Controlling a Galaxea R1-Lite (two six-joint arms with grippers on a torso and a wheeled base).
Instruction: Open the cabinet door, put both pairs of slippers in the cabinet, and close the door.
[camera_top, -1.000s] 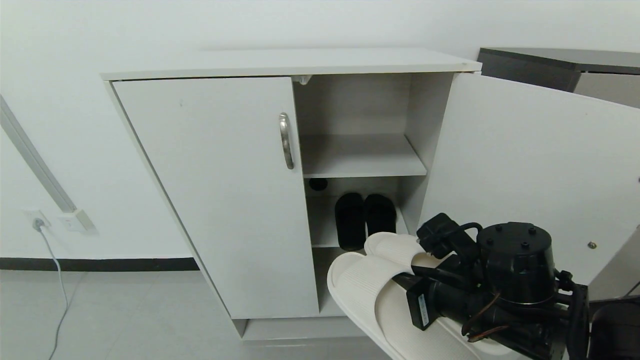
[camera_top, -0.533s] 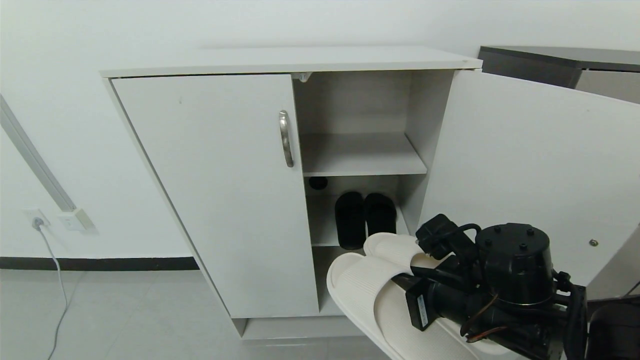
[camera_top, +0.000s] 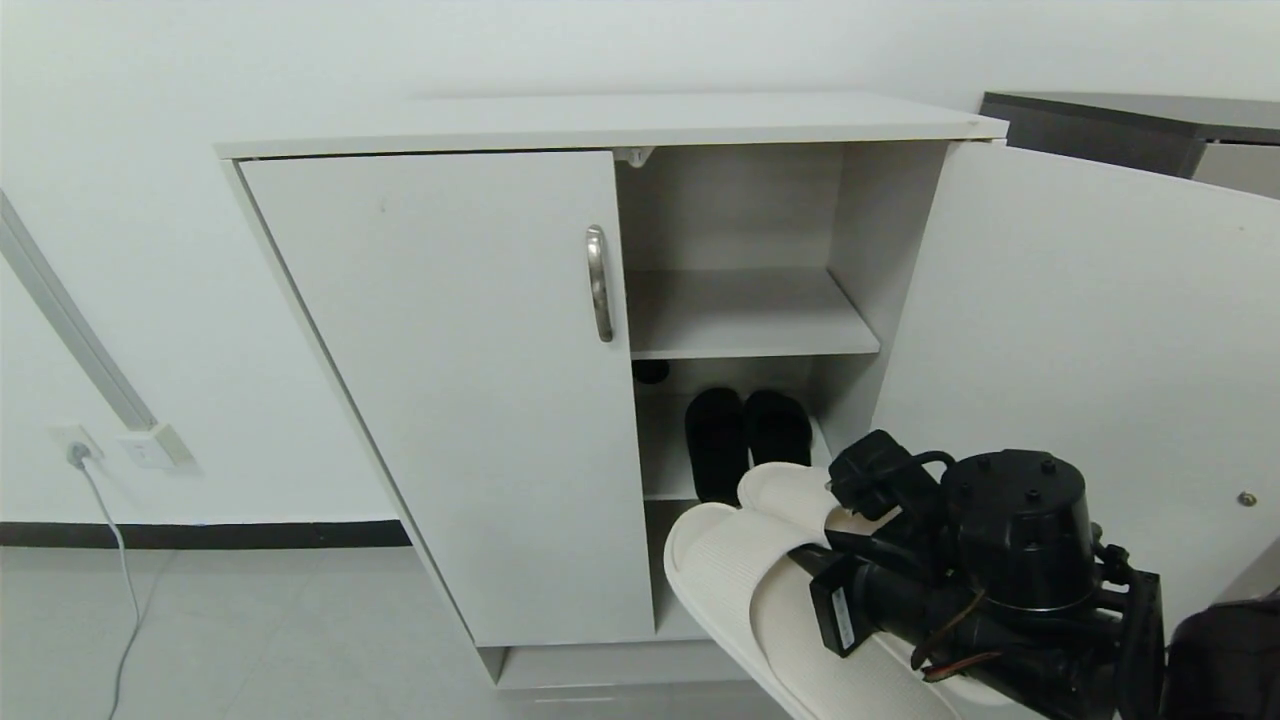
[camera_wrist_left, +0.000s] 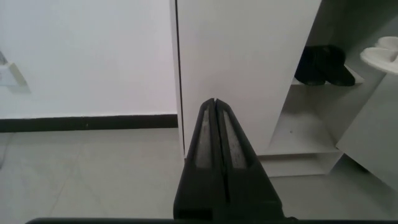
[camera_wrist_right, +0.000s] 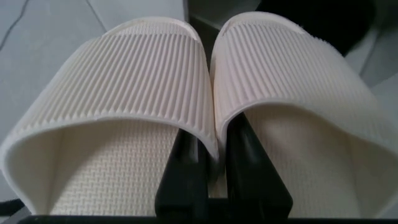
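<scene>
The white cabinet (camera_top: 600, 120) stands with its left door (camera_top: 440, 380) closed and its right door (camera_top: 1080, 330) swung open. A pair of black slippers (camera_top: 748, 438) lies on the middle shelf, also seen as black slippers (camera_wrist_left: 323, 65) in the left wrist view. My right gripper (camera_wrist_right: 211, 168) is shut on the inner sides of a pair of white ribbed slippers (camera_top: 740, 570), toes pointing at the opening, just in front of the lower shelves. My left gripper (camera_wrist_left: 214, 127) is shut on nothing, low over the floor before the closed door.
The upper shelf (camera_top: 745, 315) and the bottom shelf (camera_wrist_left: 305, 134) are bare. A wall socket (camera_top: 75, 445) with a cable (camera_top: 125, 600) hangs at the left. A dark unit (camera_top: 1130, 120) stands behind the open door. Grey floor tiles stretch to the left.
The whole scene has shifted a little to the right in the head view, so the camera moved. The right gripper still holds the white slippers before the opening, slightly nearer the closed door's edge.
</scene>
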